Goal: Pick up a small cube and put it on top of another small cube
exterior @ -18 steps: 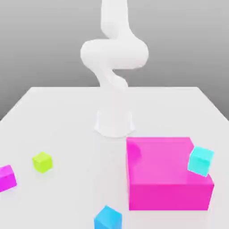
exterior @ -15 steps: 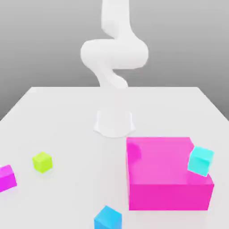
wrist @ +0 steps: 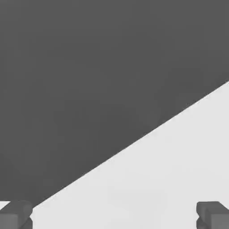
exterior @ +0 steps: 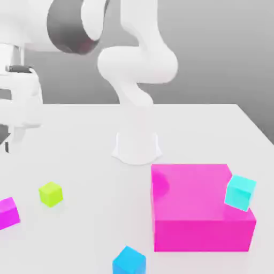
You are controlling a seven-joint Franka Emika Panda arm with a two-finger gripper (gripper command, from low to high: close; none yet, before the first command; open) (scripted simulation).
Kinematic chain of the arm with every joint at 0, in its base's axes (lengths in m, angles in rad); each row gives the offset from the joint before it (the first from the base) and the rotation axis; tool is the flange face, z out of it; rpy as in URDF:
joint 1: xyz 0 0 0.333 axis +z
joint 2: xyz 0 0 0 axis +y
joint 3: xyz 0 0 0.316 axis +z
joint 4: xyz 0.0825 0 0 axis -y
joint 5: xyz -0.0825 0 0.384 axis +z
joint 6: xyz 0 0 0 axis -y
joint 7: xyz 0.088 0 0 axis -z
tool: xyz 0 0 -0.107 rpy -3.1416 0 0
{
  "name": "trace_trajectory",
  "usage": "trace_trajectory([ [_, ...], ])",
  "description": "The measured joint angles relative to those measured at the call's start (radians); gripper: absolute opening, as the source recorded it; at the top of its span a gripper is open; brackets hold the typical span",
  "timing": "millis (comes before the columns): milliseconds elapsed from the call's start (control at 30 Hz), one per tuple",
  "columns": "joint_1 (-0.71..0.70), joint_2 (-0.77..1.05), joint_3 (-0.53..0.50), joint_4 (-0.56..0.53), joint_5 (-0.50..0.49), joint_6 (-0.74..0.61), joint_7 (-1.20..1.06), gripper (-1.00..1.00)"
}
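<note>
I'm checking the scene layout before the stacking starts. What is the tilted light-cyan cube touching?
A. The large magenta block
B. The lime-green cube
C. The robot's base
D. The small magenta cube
A: the tilted light-cyan cube rests on top of the large magenta block on the exterior view's right, far from the others.

Simulated tabletop scene, plain white table, flat grey backdrop, coloured cubes

Small magenta cube flat on the table, beside the lime-green cube.
</note>
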Motion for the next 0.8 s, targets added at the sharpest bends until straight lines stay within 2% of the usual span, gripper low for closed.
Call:
trace_trajectory([
  [267, -0.153, 0.301, -0.03, -0.039, 0.126, 0.111, -0.055, 0.0],
  [400, -0.226, 0.447, 0.044, -0.015, 0.222, 0.211, -0.123, 0.0],
  [433, -0.244, 0.48, 0.067, -0.007, 0.241, 0.236, -0.138, -1.0],
  [667, -0.25, 0.487, 0.073, -0.006, 0.245, 0.241, -0.14, -1.0],
  [800, -0.197, 0.367, 0.002, -0.034, 0.16, 0.151, -0.077, -1.0],
])
